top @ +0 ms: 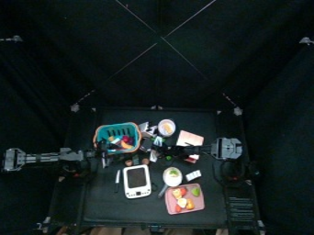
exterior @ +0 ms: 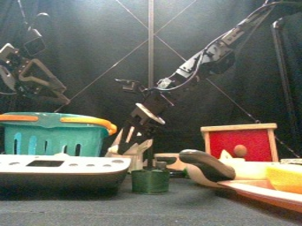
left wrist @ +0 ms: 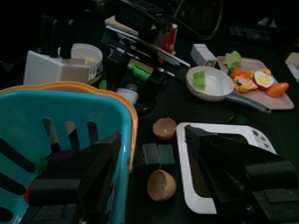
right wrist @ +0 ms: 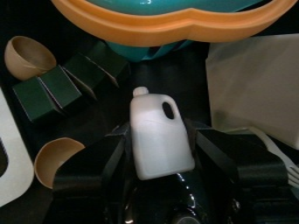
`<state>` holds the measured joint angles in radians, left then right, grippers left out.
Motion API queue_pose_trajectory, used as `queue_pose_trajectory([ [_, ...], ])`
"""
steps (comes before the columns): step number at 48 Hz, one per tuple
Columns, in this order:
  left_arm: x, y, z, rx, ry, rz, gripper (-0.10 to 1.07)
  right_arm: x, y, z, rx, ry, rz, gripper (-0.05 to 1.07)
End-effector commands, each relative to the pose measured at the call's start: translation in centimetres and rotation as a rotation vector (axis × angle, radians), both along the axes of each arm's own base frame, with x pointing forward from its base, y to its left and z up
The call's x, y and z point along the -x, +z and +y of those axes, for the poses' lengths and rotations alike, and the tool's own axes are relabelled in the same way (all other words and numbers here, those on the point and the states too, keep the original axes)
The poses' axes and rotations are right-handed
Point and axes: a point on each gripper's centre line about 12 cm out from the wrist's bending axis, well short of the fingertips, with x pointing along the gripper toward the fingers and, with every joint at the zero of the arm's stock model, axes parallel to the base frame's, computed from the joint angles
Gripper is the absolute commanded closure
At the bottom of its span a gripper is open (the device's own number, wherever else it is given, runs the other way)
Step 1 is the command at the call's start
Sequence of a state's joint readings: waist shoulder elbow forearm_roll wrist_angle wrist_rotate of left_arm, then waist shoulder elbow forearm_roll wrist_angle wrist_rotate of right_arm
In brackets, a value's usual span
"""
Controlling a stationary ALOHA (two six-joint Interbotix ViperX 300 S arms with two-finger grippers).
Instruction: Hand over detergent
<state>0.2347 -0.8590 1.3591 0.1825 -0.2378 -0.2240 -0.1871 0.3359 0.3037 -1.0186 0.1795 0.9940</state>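
The detergent [top: 190,139] is a small white jug at my right gripper's fingers; in the front view [exterior: 239,141] a wooden box shows a red face with a round knob. My right gripper [top: 150,147] reaches across to the teal basket [top: 117,136]. In the right wrist view the right gripper [right wrist: 163,140] is shut on the small white jug with a handle [right wrist: 159,131], just below the basket's orange rim [right wrist: 176,26]. My left gripper [left wrist: 158,188] is open and empty over the basket's near side, at the table's left [top: 88,161].
A white device with a dark screen [top: 138,181] lies at the front. A pink tray of fruit [top: 185,198] is at the front right. Small brown bowls [right wrist: 30,54] and dark green boxes [right wrist: 59,87] lie beside the basket. A dark green can [exterior: 150,180] stands at the front.
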Motion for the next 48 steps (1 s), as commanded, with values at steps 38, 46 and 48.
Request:
queue_pose_trajectory([
  [38,-0.2,0.5,0.1,-0.003,0.000,-0.018,0.03,4.9,13.9,3.6,-0.121,0.023,-0.347,0.27],
  [46,-0.2,0.4,0.1,-0.003,0.000,-0.016,0.03,5.8,15.3,3.8,-0.136,0.061,-0.413,0.27],
  [48,-0.2,0.4,0.0,-0.003,0.000,-0.015,0.03,6.0,15.6,3.7,-0.138,0.066,-0.425,0.26],
])
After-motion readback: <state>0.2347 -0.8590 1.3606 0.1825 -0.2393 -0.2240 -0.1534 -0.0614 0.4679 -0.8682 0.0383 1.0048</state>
